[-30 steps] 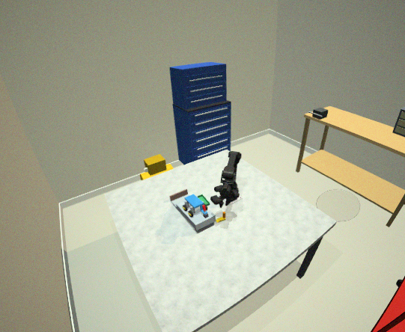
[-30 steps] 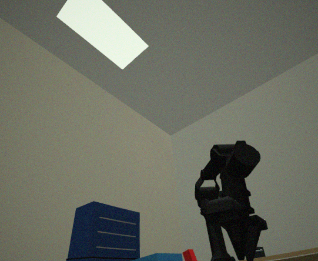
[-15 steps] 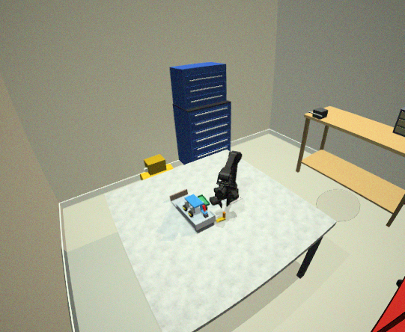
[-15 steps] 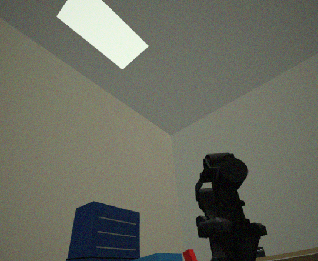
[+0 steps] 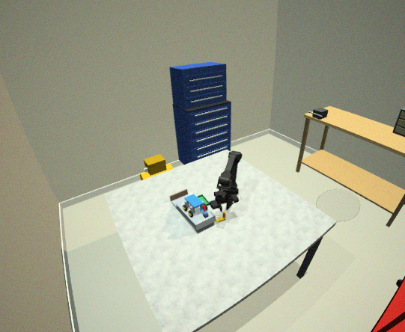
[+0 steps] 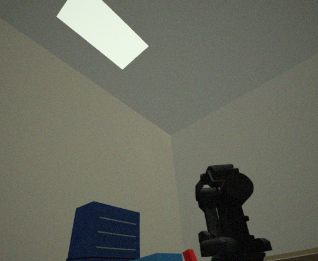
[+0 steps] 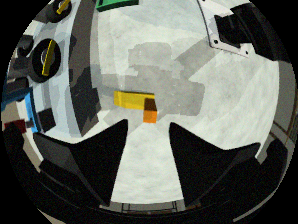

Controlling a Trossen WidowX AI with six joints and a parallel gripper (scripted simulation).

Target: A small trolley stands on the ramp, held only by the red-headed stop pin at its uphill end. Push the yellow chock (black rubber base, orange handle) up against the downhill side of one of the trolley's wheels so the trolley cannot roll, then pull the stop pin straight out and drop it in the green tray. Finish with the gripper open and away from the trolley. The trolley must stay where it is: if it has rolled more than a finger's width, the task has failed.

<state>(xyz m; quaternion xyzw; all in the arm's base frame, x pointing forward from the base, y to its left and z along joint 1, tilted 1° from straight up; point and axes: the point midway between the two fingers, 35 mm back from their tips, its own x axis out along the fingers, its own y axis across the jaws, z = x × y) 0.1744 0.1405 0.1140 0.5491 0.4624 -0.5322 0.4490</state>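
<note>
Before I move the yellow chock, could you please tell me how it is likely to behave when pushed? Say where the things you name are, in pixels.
The chock (image 5: 220,220) (image 7: 131,99) will probably slide rather than roll, given its flat-sided, blocky base. Pushing high on its upright orange handle (image 5: 224,214) (image 7: 150,117) may tip it, since that handle rises from one end.

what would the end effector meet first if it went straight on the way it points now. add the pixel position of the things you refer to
Probably the orange upright handle of the yellow chock (image 5: 221,220) (image 7: 131,100), just ahead of the parted fingertips of the end effector (image 5: 225,209) (image 7: 148,125); depth is unclear, so it might reach the pale mottled tabletop (image 5: 242,254) (image 7: 240,100) beside it
</note>
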